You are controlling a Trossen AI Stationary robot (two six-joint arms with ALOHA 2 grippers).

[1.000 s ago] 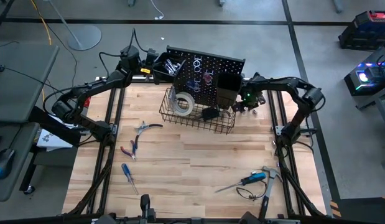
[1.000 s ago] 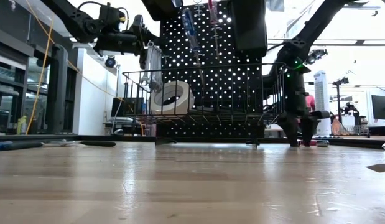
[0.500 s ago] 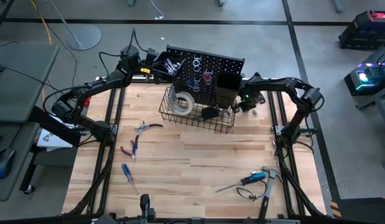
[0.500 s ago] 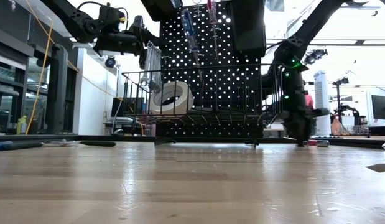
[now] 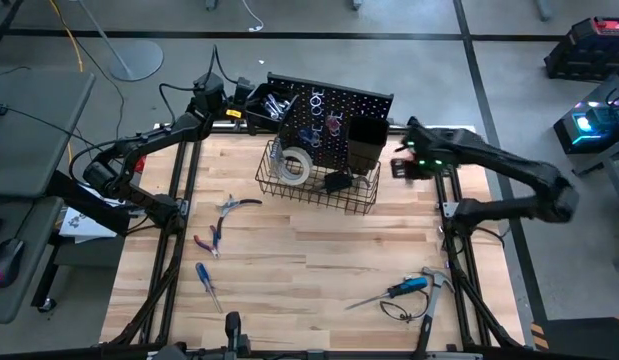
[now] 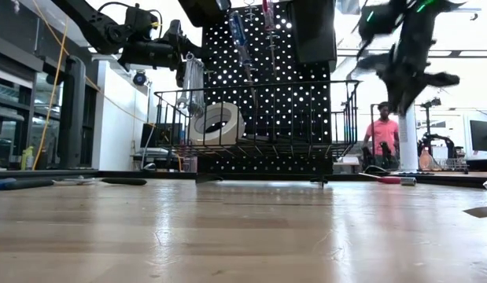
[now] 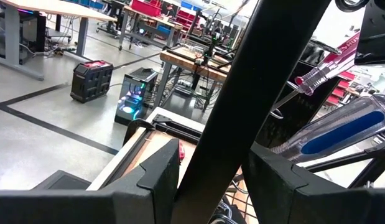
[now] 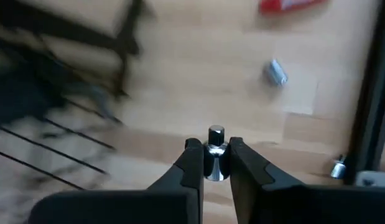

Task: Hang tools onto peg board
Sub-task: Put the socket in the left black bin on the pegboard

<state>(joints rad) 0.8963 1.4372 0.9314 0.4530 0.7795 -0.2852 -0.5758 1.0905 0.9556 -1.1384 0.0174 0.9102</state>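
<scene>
**Right gripper pinches a small socket beside the peg board**

From above, we see the peg board (image 5: pixel 329 112) standing at the far edge of the table (image 5: pixel 309 270), its wire basket (image 5: pixel 319 185) hooked on the front so loose items can drop in; the white tape roll (image 5: pixel 295 167) sits inside it. The right gripper (image 5: pixel 401 166) hangs just to the right of the peg board. The left gripper (image 5: pixel 239 103) sits at the board's upper left corner, apparently bracing the panel. Pliers (image 5: pixel 209 240), a blue screwdriver (image 5: pixel 206 284) and a hammer (image 5: pixel 429 295) lie on the table, well in front of the board, not yet hung.

At table height, we see screwdrivers (image 6: pixel 237 35) hanging handle-up on the peg board (image 6: pixel 267 86). The right gripper (image 6: pixel 400 75) is raised to the board's right, blurred. A person (image 6: pixel 381 137) stands far behind.

In the left wrist view, its fingers (image 7: pixel 158 180) stand on either side of a dark upright bar (image 7: pixel 254 93), apart but close against it.

In the right wrist view, the fingers (image 8: pixel 192 165) are clamped on a small silver socket (image 8: pixel 215 152), a short shiny cylinder held upright.
</scene>
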